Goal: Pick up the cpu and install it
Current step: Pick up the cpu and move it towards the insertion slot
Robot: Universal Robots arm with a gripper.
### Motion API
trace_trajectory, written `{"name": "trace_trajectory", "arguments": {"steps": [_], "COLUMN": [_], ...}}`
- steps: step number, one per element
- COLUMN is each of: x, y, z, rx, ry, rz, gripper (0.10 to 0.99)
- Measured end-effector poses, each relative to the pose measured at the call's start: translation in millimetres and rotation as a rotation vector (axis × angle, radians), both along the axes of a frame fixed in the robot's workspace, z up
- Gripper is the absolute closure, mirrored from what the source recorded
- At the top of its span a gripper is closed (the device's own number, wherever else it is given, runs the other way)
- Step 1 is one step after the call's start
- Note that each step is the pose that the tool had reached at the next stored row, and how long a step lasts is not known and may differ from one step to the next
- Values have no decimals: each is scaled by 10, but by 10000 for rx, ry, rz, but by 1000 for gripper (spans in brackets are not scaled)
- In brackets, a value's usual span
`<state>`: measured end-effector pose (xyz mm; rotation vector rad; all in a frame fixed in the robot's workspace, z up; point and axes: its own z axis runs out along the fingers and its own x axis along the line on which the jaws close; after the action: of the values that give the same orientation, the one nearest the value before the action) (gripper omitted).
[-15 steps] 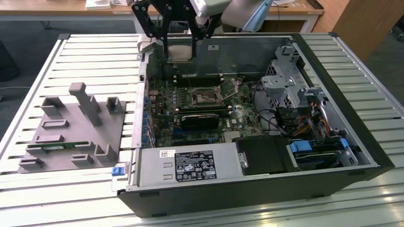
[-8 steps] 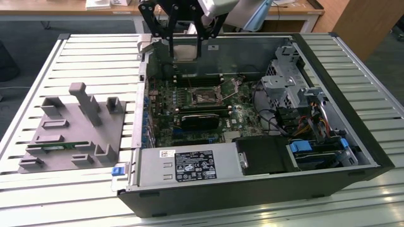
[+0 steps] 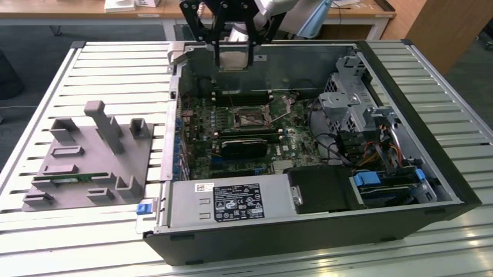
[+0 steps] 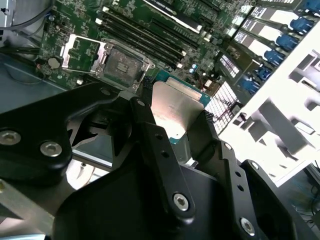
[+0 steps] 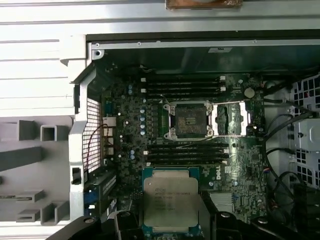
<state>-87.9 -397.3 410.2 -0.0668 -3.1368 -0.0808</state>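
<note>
The cpu (image 3: 233, 56), a flat square chip with a silver-grey metal top, hangs above the far edge of the open computer case with my gripper (image 3: 233, 46) shut on it. In both wrist views the cpu (image 4: 175, 110) (image 5: 170, 202) sits between the black fingers (image 4: 145, 120), held by two opposite edges. The motherboard's socket (image 5: 190, 119) (image 4: 122, 62) (image 3: 250, 118) lies below, apart from the chip, and its metal load plate (image 5: 230, 120) is swung open to one side. The socket's dark square centre is bare.
The case (image 3: 431, 190) lies open on a slatted white table (image 3: 115, 69). Memory slots (image 5: 185, 85) flank the socket, and cables (image 3: 339, 150) and a drive cage (image 3: 347, 98) crowd the exterior view's right. A grey tray (image 3: 85, 156) with upright posts stands on the exterior view's left.
</note>
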Motion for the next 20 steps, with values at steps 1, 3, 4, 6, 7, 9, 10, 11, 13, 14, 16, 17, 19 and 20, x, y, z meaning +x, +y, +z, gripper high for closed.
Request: {"name": "trace_trajectory", "arguments": {"steps": [1,3,4,6,7,9,10,11,13,14,16,17,19,20], "x": [7,25,35,64,84,121,141,165,224,254,314,349,416,452], "y": [18,58,83,137,166,225,251,275,319,342,384,406,447,461], "z": [0,-3,-5,-11,-14,-21,-24,-26,-35,-39,-46,-51,-63,-68], "rx": [0,0,0,0,0,1,0,-1,1,1,-1,0,0,0], "ry": [0,1,0,0,0,0,1,2,0,0,1,0,0,0], "rz": [1,5,5,6,7,4,6,6,4,5,6,6,4,5], "gripper": [557,557,557,557,557,557,557,557,557,557,557,557,557,557]}}
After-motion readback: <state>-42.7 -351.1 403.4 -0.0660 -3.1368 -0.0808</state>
